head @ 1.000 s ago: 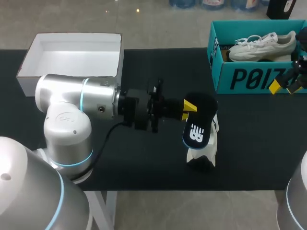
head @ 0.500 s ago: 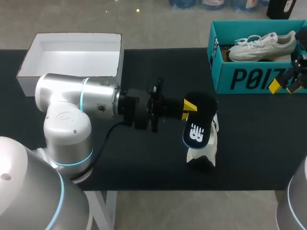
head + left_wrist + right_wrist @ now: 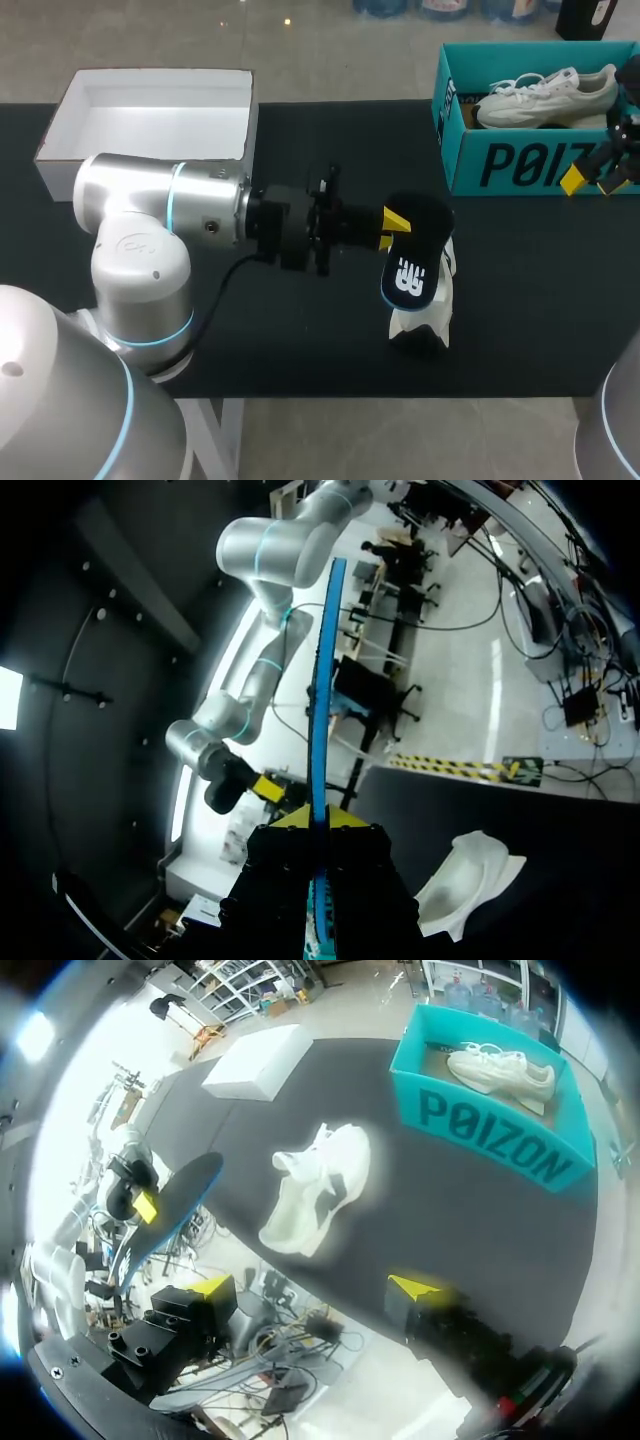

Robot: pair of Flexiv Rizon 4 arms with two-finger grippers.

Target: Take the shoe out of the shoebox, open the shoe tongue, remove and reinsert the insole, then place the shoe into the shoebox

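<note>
The white sneaker [image 3: 425, 320] lies on the matte black worktop [image 3: 300, 330], well apart from the teal cardboard shoebox [image 3: 520, 160]. Just above it, the left tool [image 3: 393, 228] is clamped on the insole [image 3: 412, 262], a thin dark oval with a blue edge and a white logo. The right tool [image 3: 312, 1288] hangs spread wide, empty, near the shoebox, which holds a second white sneaker [image 3: 545, 98].
</note>
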